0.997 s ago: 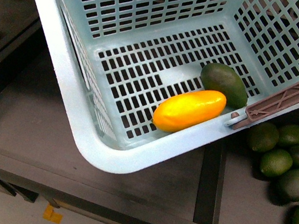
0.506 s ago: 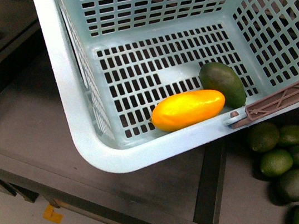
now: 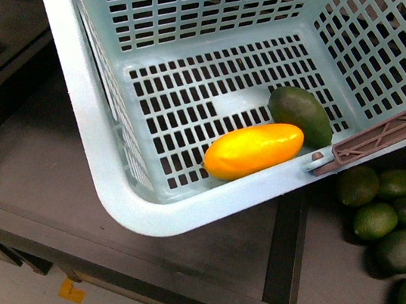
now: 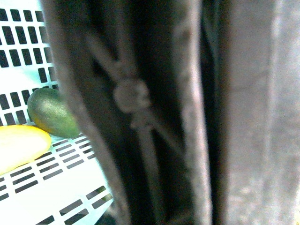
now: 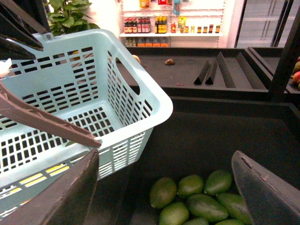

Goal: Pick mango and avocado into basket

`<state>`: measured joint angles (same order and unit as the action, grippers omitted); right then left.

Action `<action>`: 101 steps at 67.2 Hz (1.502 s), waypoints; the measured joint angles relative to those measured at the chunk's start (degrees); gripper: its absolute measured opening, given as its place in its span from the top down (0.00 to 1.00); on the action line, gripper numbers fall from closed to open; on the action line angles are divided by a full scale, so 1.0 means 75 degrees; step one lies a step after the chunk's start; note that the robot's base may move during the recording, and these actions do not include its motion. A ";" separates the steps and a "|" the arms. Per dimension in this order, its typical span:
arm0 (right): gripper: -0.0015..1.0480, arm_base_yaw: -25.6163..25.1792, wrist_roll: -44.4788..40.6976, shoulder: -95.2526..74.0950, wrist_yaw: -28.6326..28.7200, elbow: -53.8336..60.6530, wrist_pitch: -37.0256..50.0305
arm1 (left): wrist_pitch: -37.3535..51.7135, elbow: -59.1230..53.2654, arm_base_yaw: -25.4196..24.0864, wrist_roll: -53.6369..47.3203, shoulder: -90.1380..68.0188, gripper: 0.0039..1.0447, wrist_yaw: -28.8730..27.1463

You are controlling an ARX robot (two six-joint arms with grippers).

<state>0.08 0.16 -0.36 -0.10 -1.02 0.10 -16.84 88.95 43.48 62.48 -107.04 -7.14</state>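
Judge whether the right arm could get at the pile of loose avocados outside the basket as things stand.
Probably yes. The right gripper hangs open short of the loose avocados, with nothing between them; the basket sits off to one side, clear of that path.

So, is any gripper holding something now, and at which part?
The right gripper is open and holds nothing. The left wrist view shows the basket's brown handle very close; whether it is gripped cannot be told.

A dark display counter (image 3: 48, 167) fills the lower frame, split by a black divider (image 3: 286, 249). In the upper background, white store shelves (image 5: 168, 26) hold bottles, with a leafy plant (image 5: 70, 16) at upper left.
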 joint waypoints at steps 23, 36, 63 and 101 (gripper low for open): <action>0.08 0.0000 0.0000 0.0006 -0.0003 0.0000 -0.0003 | -0.0734 0.0854 -0.1000 0.2955 -0.0973 0.87 -0.2894; 0.08 0.0000 0.0000 0.0006 0.0015 0.0000 -0.0003 | -0.0428 0.1306 -0.1591 0.3034 -0.2066 0.87 -0.2005; 0.08 0.0000 0.0003 0.0006 0.0012 0.0000 -0.0003 | -0.0402 0.3147 -0.2553 0.3375 -0.4132 0.87 -0.0577; 0.08 0.0000 0.0000 0.0006 0.0015 0.0000 -0.0003 | -0.0487 0.3281 -0.2725 0.3284 -0.4511 0.78 0.0166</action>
<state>0.08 0.16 -0.32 0.01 -1.02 0.08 -20.49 113.56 23.05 87.11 -140.88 -5.89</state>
